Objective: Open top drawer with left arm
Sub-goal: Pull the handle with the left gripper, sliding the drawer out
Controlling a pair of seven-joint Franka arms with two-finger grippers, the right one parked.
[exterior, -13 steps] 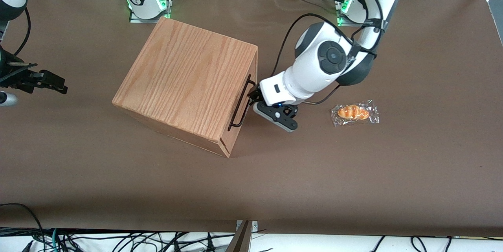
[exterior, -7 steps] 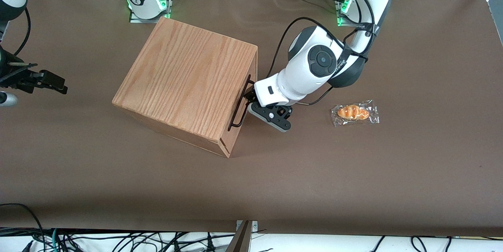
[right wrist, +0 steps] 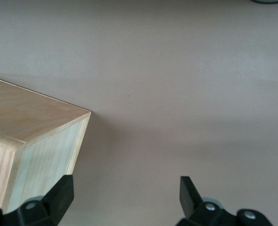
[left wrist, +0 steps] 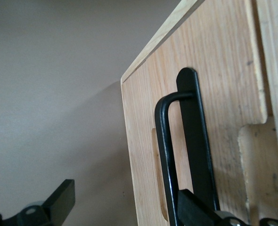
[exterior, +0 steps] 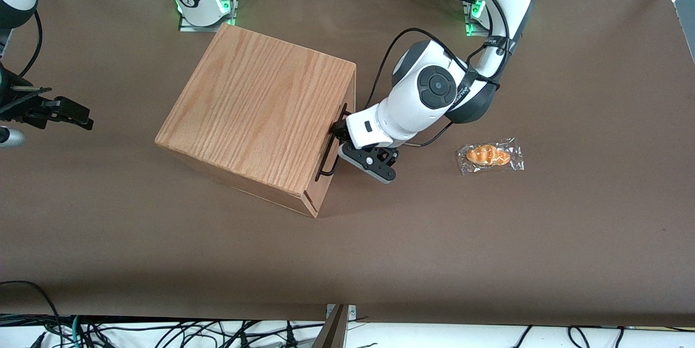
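Observation:
The oak-grain cabinet (exterior: 260,114) stands on the brown table, its front turned toward the working arm's end. The top drawer (left wrist: 141,136) is shut, its wood front flush with the cabinet. Its thin black bar handle (exterior: 329,150) (left wrist: 164,150) stands out from the drawer front. The white left arm (exterior: 429,93) reaches down to it. Its black gripper (exterior: 337,132) (left wrist: 125,195) is open at the handle. The bar runs between the fingers, close against one fingertip (left wrist: 195,209); the other fingertip (left wrist: 61,200) is well clear, over the table.
A wrapped bread roll (exterior: 490,156) lies on the table toward the working arm's end, to the right of the arm's gripper. A corner of the cabinet (right wrist: 35,146) shows in the right wrist view. Cables hang along the table's front edge.
The left arm has moved toward the cabinet front, bringing the open gripper from just off the handle to around the bar. The drawer has not moved.

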